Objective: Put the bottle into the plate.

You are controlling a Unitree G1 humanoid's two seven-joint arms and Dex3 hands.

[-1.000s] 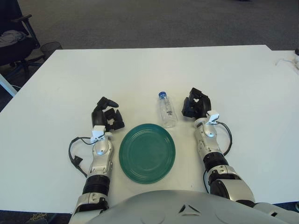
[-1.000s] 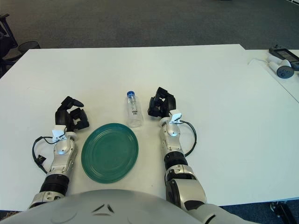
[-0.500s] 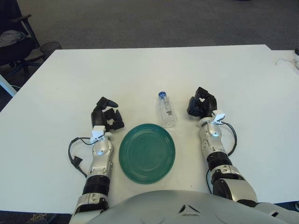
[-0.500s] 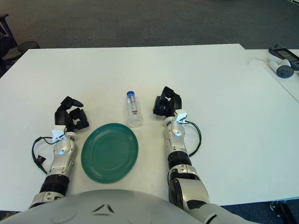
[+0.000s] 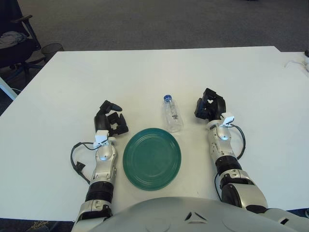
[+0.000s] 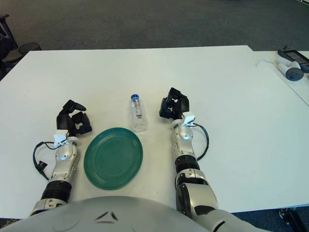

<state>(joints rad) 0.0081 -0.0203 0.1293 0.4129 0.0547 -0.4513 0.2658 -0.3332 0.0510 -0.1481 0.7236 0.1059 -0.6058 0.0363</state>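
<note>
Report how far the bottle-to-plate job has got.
Nothing is done yet: the bottle lies on the table just beyond the empty green plate. The right hand is beside the bottle, holding nothing; the left hand is left of the plate. Grasping and placing remain.

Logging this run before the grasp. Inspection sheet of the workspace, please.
Surface: white table, flat, mostly bare.
Job's things: clear bottle with blue cap lies on its side just beyond the green plate, not in it.
Clutter: white devices on the neighbouring table at far right.
Hands: left hand left of the plate, holding nothing; right hand right of the bottle, apart from it.
Cables: black wires loop beside both wrists.
Surroundings: grey carpet, office chair at far left.
</note>
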